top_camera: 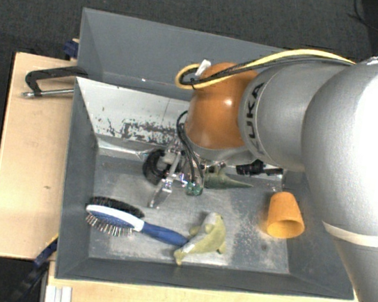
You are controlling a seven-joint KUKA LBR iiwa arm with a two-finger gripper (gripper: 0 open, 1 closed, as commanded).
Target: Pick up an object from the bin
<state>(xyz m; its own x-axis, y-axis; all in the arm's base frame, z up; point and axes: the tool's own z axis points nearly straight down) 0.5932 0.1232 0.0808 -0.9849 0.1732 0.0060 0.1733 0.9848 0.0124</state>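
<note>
Black round object [152, 164], at eleven o'clock on the floor of the bin [77, 186], is judged the likeliest target, since the gripper [163, 191] is poised just beside it, at its four o'clock. Nothing can be seen in the grip, and how far it is opened cannot be told. The object's outline is partly hidden by the wrist. A hairbrush [116, 220] at eight o'clock lies apart.

Bulky silver-grey arm [341, 120] with black KUKA lettering [252, 118], orange wrist cover [212, 115], yellow cable [295, 54].
</note>
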